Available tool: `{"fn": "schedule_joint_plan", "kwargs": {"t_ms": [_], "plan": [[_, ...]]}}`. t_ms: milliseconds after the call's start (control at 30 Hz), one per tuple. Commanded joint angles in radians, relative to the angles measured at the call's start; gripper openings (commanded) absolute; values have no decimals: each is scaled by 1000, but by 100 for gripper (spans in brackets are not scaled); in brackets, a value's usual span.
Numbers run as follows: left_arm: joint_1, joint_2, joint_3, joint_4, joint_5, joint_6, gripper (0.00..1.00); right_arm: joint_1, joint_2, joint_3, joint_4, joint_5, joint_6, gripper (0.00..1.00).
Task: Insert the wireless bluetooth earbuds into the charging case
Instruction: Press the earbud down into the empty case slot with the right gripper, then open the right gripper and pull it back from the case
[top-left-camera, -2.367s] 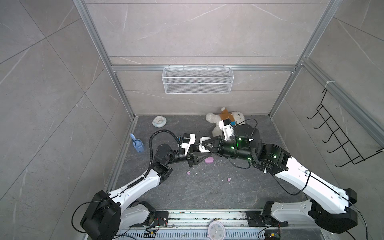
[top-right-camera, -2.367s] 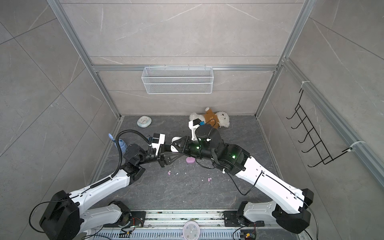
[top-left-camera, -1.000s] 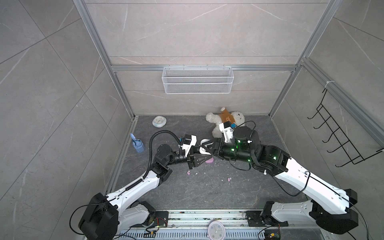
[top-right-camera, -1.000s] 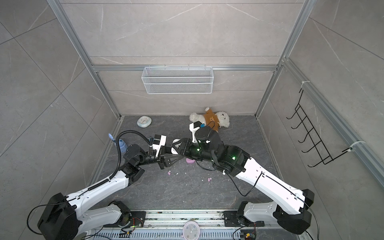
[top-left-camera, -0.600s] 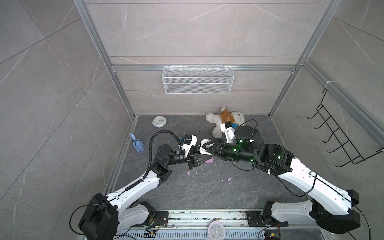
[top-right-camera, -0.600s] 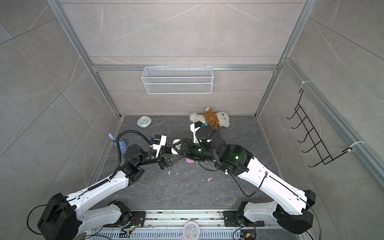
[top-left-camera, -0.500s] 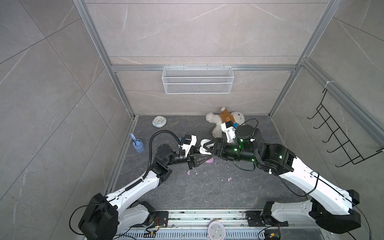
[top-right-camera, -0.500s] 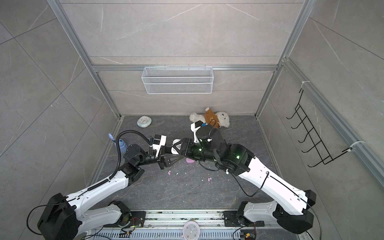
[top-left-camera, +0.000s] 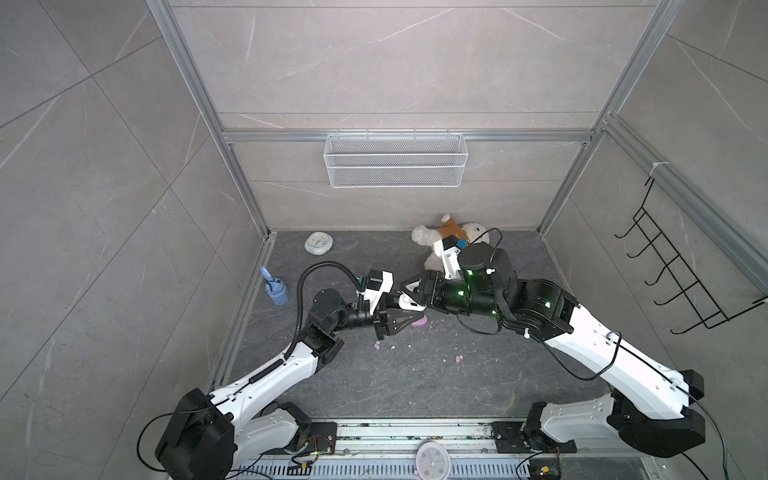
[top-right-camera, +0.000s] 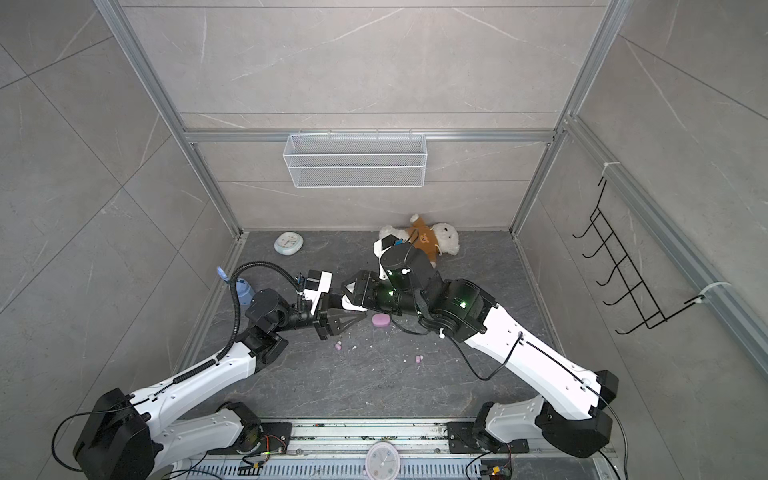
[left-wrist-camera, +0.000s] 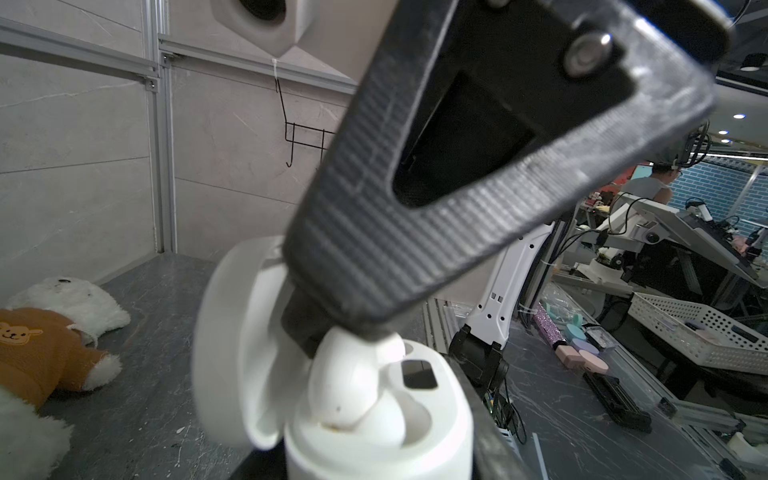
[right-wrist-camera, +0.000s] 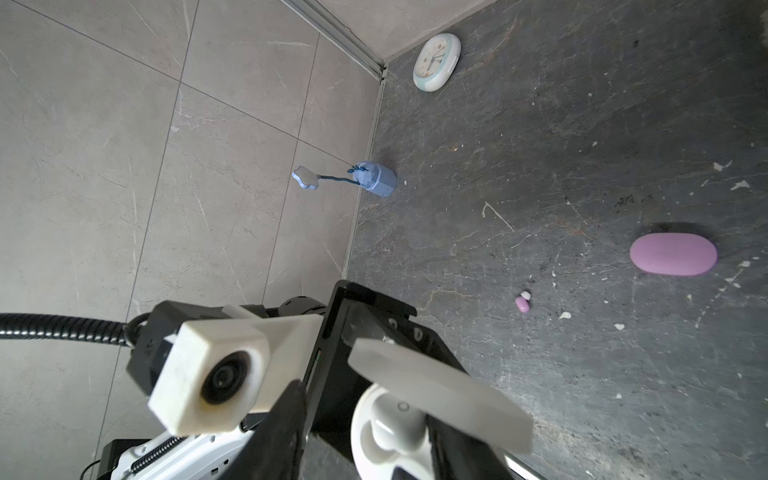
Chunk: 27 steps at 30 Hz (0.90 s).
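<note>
Left wrist, white earbud (left-wrist-camera: 345, 388) seemingly seated in case (left-wrist-camera: 374, 457), right fingers (left-wrist-camera: 415, 208) wider

I record that the charging case (left-wrist-camera: 374, 432) is cut off by the left wrist view's lower edge. The right gripper (left-wrist-camera: 332, 330) covers the top of the white earbud (left-wrist-camera: 349, 386); I cannot confirm a pinch. Pink earbuds (top-left-camera: 377, 345) near the middle of the surface (top-left-camera: 415, 386) are too small for detail. At its far edge, the teddy bear (top-left-camera: 422, 235) sits half hidden behind the right arm (top-left-camera: 540, 307).

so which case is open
The white case, lid up, held in the left fingers; the pink case lies shut on the floor.
</note>
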Motion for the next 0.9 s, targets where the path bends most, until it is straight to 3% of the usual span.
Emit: {"fn": "schedule_joint_plan", "kwargs": {"t_ms": [0, 367, 567, 700, 867], "plan": [[-4, -39, 49, 96, 5, 25, 15, 0, 27, 16, -60, -36, -24, 50], [-4, -49, 45, 76, -5, 38, 15, 1, 25, 89, -156, 32, -72, 52], [-3, -48, 42, 55, -13, 48, 15, 0, 58, 279, -314, 13, -116, 51], [-5, -45, 47, 45, -10, 52, 15, -10, 120, 433, -443, 61, -166, 48], [-12, -53, 52, 22, -5, 63, 15, -99, 195, 485, -504, 21, -189, 46]]}}
